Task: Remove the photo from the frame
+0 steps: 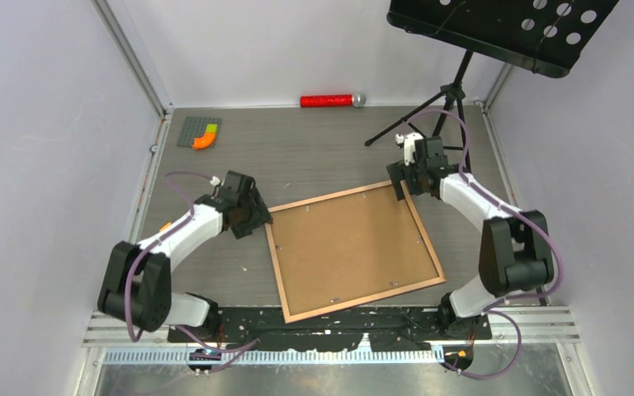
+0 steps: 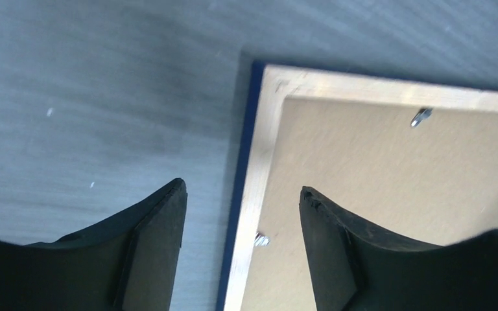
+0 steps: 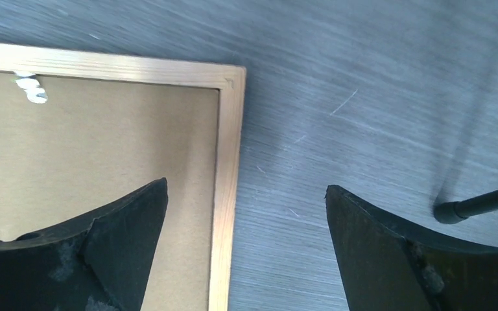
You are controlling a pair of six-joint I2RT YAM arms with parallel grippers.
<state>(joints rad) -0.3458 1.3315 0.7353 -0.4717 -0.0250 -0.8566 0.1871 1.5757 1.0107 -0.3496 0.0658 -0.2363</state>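
Note:
The frame (image 1: 276,262) lies face down in the middle of the table, showing pale wood rails around a plain brown backing board (image 1: 351,247). The photo is hidden beneath that board. My left gripper (image 1: 256,216) hovers at the frame's far-left corner. In the left wrist view its jaws (image 2: 243,188) are open and straddle the left rail (image 2: 363,87), whose outer edge is dark blue. My right gripper (image 1: 400,183) is over the far-right corner. In the right wrist view it (image 3: 246,186) stands wide open across the right rail (image 3: 227,162), holding nothing.
Small metal tabs (image 2: 420,116) (image 3: 31,89) hold the backing board in. A music stand (image 1: 495,29) rises at the back right, one foot (image 3: 480,206) close to my right gripper. A red cylinder (image 1: 332,101) and a grey plate with an orange piece (image 1: 200,132) lie at the back.

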